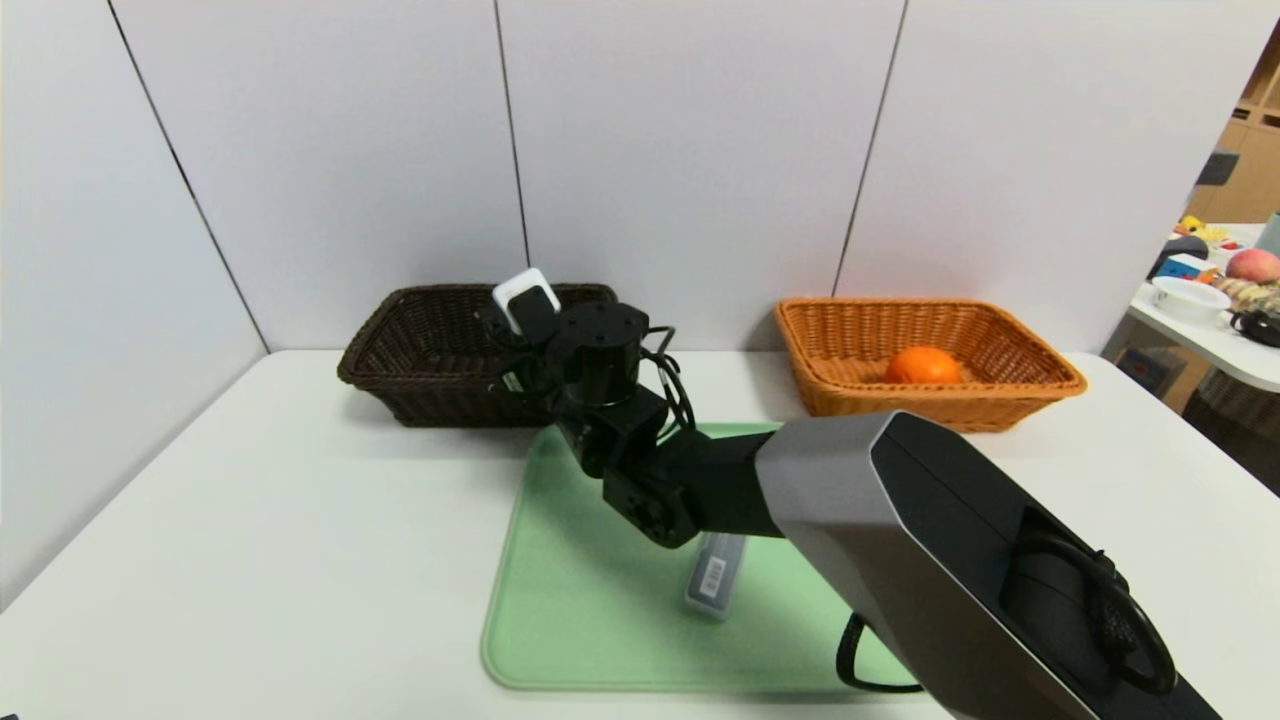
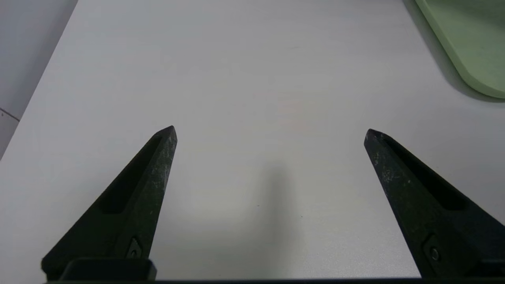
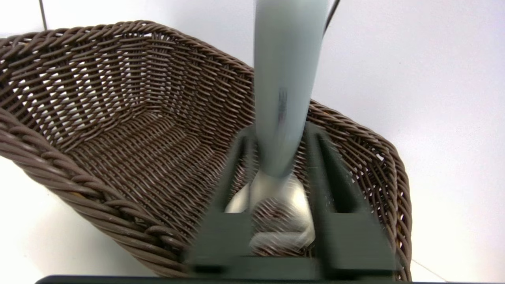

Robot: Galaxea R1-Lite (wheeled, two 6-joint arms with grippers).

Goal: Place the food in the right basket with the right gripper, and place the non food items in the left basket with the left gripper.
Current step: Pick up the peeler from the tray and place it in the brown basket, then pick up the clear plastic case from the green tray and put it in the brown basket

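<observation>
White-handled item [image 3: 286,71]: a pale, smooth handle with a rounded, loop-like white part near its inner end (its exact kind cannot be told); it stands over the dark basket [image 3: 98,213], between the fingers of the right gripper [image 3: 278,130].
Right gripper: fingers parted by a narrow gap, the handle between them; whether either side touches it cannot be told. The basket beneath is the left one, so the right arm is here serving the non-food side.
Left gripper [image 2: 270,136]: wide open and holding nothing, idle above the white table [image 2: 268,94].
Handling: probably light and stiff, likely plastic; the smooth handle may slip or turn if pinched off-centre, though it hardly looks fragile.
Place to hold: mid-handle, with the pads square across its narrow width; the loop would offer a less even grip.
Orange fruit [image 1: 922,366]: inside the orange basket [image 1: 900,402], on the robot's right.
Grey case [image 1: 712,590]: on the green tray [image 1: 590,640], partly hidden by the arm; apparently non-food, rigid, and best taken across its narrow width.
Next move: let the item drop clear within the rim, then withdraw without snagging the loop.
</observation>
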